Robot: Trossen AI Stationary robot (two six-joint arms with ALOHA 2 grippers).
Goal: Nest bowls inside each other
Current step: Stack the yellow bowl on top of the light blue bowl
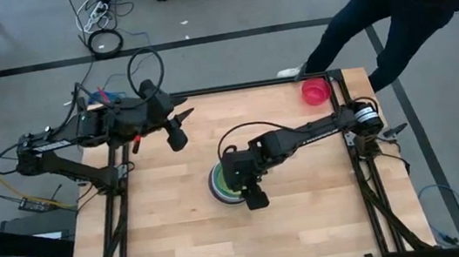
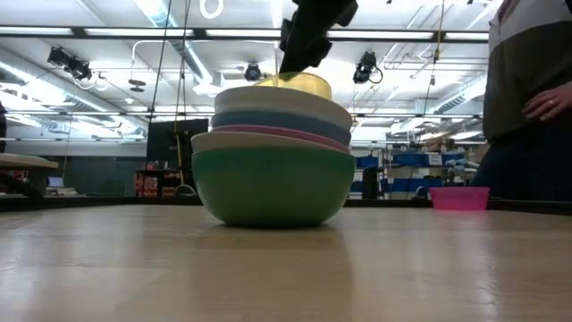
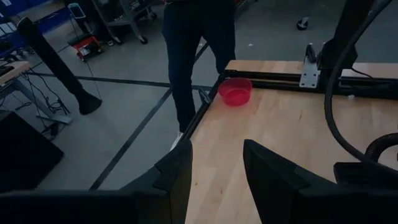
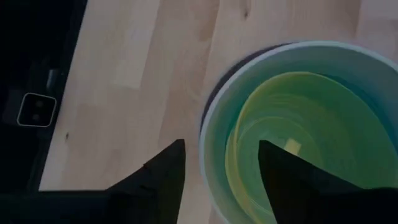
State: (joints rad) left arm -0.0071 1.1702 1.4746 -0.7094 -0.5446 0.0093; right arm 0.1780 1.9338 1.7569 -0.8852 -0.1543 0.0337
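Observation:
A stack of nested bowls (image 2: 268, 183) stands on its green bottom bowl at the middle of the table, also seen in the high view (image 1: 221, 185). A yellow bowl (image 2: 308, 85) sits topmost, inside a pale cyan bowl (image 4: 214, 124). My right gripper (image 1: 255, 197) hovers open just over the stack's near side, slanting down. Its fingers (image 4: 168, 177) stand on either side of the cyan bowl's rim. A red bowl (image 1: 315, 92) rests alone at the far right corner. My left gripper (image 1: 179, 130) waits raised and open at the far left.
A person (image 1: 398, 2) stands just beyond the table's far right corner, close to the red bowl (image 3: 235, 91). Bare wooden tabletop (image 1: 163, 233) lies all around the stack. Metal frame rails (image 1: 368, 182) run along the table's left and right edges.

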